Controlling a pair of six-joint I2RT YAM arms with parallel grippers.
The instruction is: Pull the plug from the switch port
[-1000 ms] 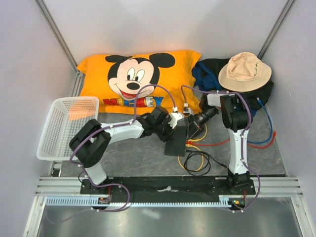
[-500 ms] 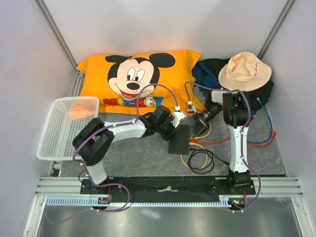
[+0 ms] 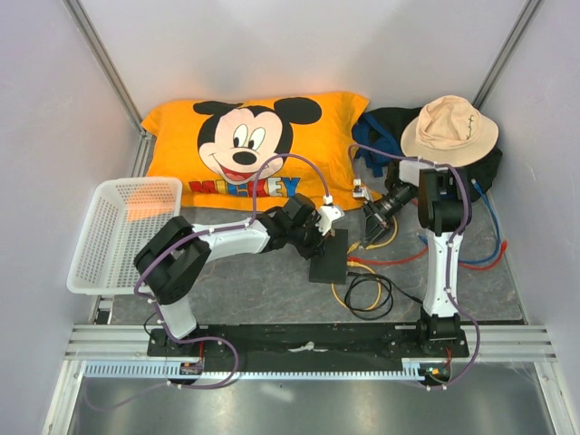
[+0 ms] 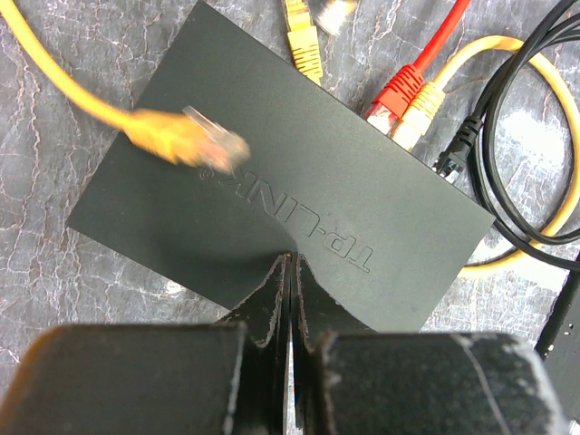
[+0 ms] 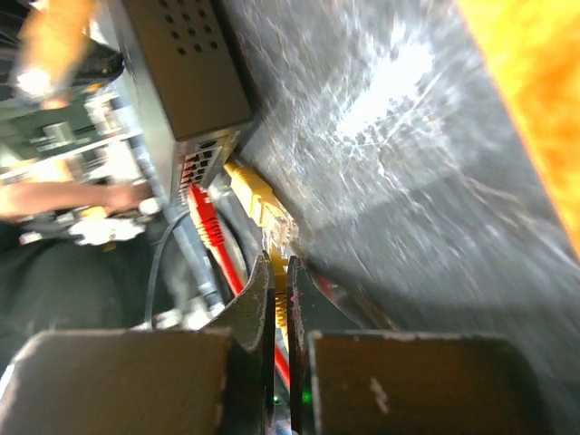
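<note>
The switch (image 3: 330, 255) is a flat black box on the grey table, with the left gripper (image 3: 327, 227) shut and its tips pressed on its top. In the left wrist view the shut gripper (image 4: 290, 263) rests on the switch (image 4: 299, 199). A red plug (image 4: 397, 91) and a yellow plug (image 4: 415, 120) sit in its far edge. A blurred loose yellow plug (image 4: 186, 140) hangs above it. The right gripper (image 3: 371, 227) is apart from the switch, to its right. The right wrist view shows that gripper (image 5: 281, 265) shut on a yellow plug (image 5: 282, 237), out of the switch (image 5: 181, 72).
An orange Mickey pillow (image 3: 245, 145) lies at the back. A white basket (image 3: 122, 231) stands left. A beige hat (image 3: 449, 131) rests on a dark bag (image 3: 385, 131) at the back right. Black and yellow cables (image 3: 362, 292) coil in front of the switch, and red and blue cables (image 3: 485, 249) run right.
The right gripper has drawn back to the right, away from the switch, with the yellow plug in it. The left gripper stays on the switch, which shifted slightly right.
</note>
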